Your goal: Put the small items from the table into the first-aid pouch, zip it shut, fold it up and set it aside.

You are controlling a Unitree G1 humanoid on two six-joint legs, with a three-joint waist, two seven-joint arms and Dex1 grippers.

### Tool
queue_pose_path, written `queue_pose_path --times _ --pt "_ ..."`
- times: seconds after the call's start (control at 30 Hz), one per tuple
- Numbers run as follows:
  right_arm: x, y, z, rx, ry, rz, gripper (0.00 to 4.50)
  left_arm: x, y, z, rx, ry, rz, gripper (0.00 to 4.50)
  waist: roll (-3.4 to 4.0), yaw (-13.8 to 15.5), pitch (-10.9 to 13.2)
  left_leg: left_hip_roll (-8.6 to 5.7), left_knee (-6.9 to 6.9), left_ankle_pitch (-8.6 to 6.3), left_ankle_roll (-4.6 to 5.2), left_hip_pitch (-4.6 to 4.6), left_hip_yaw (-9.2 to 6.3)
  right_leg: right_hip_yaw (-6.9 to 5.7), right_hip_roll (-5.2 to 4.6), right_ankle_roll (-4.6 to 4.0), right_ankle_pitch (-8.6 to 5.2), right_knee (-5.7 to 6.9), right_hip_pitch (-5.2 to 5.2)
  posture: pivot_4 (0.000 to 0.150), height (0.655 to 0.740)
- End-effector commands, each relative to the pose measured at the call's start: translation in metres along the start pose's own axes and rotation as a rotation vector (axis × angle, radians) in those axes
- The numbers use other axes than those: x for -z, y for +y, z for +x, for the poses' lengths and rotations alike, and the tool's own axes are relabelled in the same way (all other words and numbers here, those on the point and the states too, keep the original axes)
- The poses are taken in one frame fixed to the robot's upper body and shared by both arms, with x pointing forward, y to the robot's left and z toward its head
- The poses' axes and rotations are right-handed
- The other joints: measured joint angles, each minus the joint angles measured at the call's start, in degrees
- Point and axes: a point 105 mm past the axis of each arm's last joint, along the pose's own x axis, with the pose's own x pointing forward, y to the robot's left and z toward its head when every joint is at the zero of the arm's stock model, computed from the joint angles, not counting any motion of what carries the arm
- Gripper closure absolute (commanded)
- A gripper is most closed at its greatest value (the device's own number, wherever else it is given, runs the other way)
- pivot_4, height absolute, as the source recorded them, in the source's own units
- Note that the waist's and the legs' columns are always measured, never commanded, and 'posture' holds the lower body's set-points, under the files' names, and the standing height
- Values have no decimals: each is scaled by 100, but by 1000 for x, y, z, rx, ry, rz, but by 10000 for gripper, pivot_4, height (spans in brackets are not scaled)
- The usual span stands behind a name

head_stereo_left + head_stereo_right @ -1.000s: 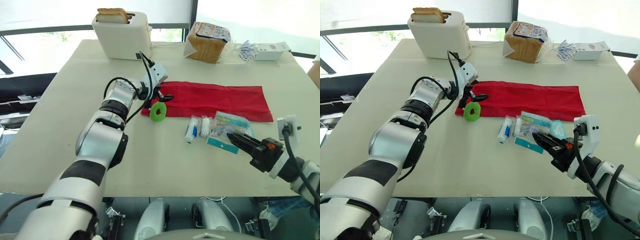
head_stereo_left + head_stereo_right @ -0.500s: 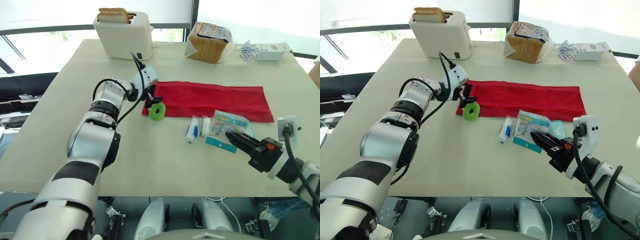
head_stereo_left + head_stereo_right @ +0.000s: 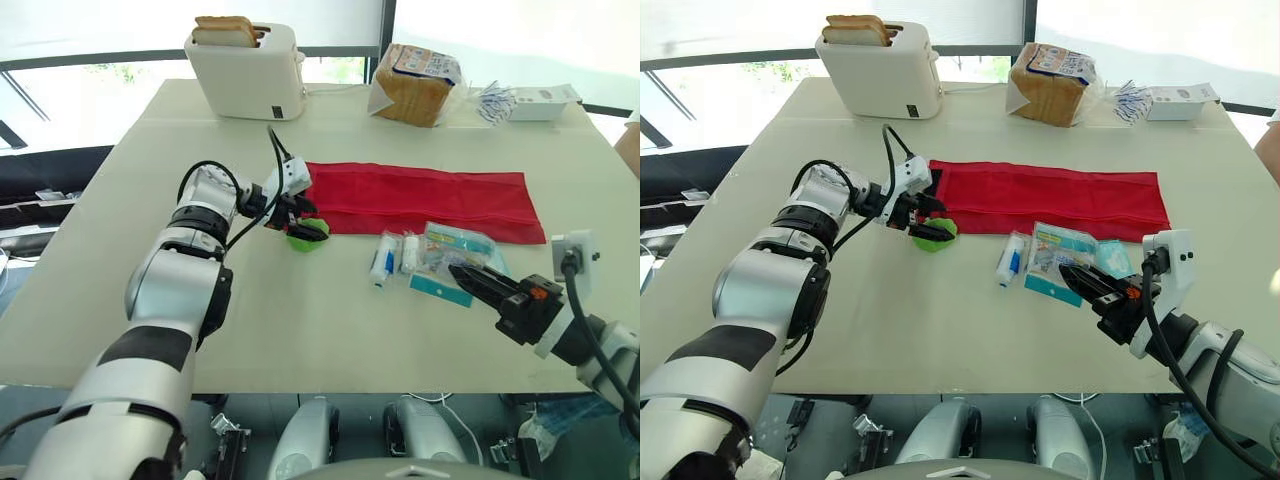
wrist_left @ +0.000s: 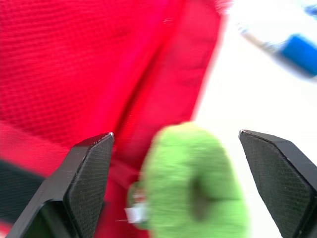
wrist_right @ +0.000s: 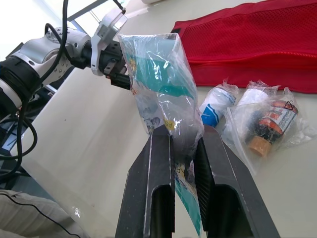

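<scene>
1. The left gripper [image 3: 300, 220] has swung down off the end of the pouch [image 3: 430, 195] onto the green roll [image 4: 198, 183], which now sits low at the pouch's left corner.
2. Risk here: the roll lies against the red fabric, so closing could pinch cloth or squirt the roll away.
3. Left jaws are wide, straddling the roll, gripping nothing. The right gripper [image 5: 184, 130] is clamped tight on the clear packet [image 5: 158, 74], just in front of the pouch.

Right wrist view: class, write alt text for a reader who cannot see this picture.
The right gripper is shut on a clear plastic packet with teal contents. Beyond it, on the pale table, more wrapped small items lie beside the flat red pouch.
</scene>
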Motion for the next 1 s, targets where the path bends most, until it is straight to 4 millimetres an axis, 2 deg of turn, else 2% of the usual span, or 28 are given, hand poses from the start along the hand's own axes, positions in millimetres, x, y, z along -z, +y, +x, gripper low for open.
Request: queue_pose_path --times 0.03,0.17,0.27,0.33,0.47,1.0 --pt "-2 10 -1 -37 -22 -12 44643 -28 17 -4 -154 -74 98 1962 0 11 0 0 1 -3 6 0 -1 0 -1 0 0 0 0 1500 7400" --pt "-1 10 -1 -35 -24 -12 44644 -44 34 -1 -345 -123 118 1962 -1 42 0 0 4 -5 8 -1 -1 0 -3 2 1 2 0 1500 7400" --pt "-1 10 -1 -30 -28 -14 44645 -41 43 2 -466 -35 240 1962 -2 57 0 0 5 -4 8 -2 -1 1 -3 5 3 1 0 1500 7400" --pt "-1 10 -1 -27 -31 -14 44646 -38 41 10 -468 13 314 1962 -1 54 0 0 4 -4 6 0 -1 2 -3 5 3 3 0 1500 7400" --pt "0 10 -1 -21 -33 -16 44647 -40 35 19 -418 -6 310 1962 -1 108 0 -1 5 2 -3 -1 1 3 -3 5 3 3 0 1500 7400" --pt "4 6 0 1 -20 -13 44659 -25 29 32 -393 79 398 1962 -2 122 0 -1 7 2 -4 -1 1 3 -3 5 3 4 0 1500 7400"
